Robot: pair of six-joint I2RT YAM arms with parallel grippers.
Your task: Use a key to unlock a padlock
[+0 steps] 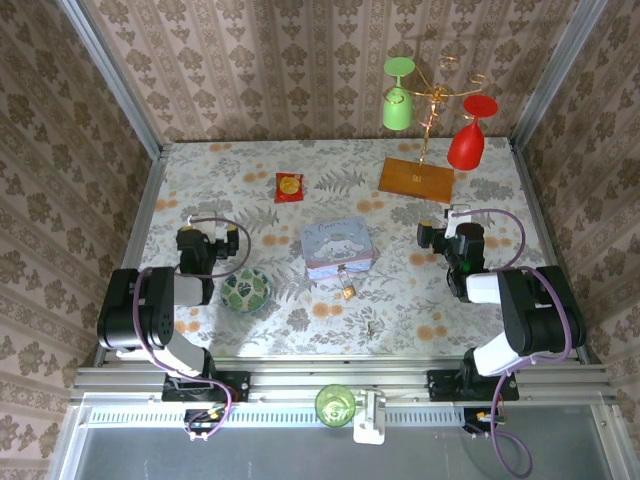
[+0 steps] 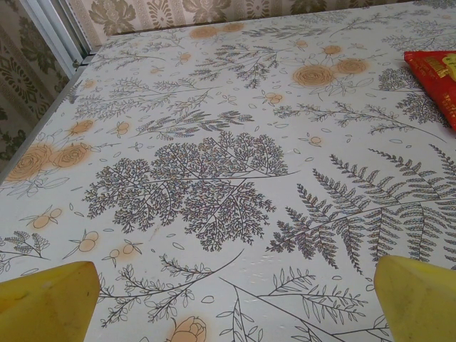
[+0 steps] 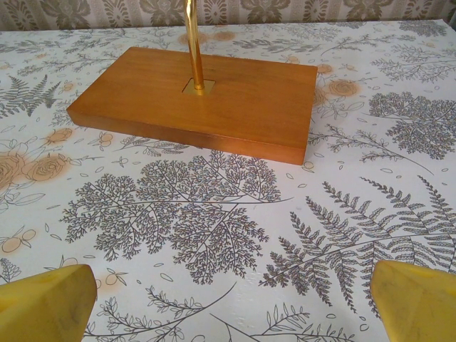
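The overhead view is giving the layout. The padlock (image 1: pixel 347 288) is lying on the floral cloth (image 1: pixel 200 180) just in front of the pale blue tin (image 1: pixel 338 248), and a small grey sliver, apparently the key (image 1: pixel 372 328), is resting nearer the arm bases, apart from the padlock.

The left gripper (image 1: pixel 200 238) is sitting left of the tin, beside a green patterned dish (image 1: pixel 245 290). The right gripper (image 1: pixel 445 232) is sitting right of the tin. Their spread is too small to judge from above, but the wrist cameras are settling it.

In the left wrist view the yellow fingertips (image 2: pixel 43 303) are standing wide apart over bare cloth, grasping nothing, with the red-and-yellow packet (image 2: pixel 434 78) at the right edge. The right gripper (image 3: pixel 228 303) is likewise released, facing a wooden base (image 3: pixel 206 100) with a gold rod (image 3: pixel 192 43).
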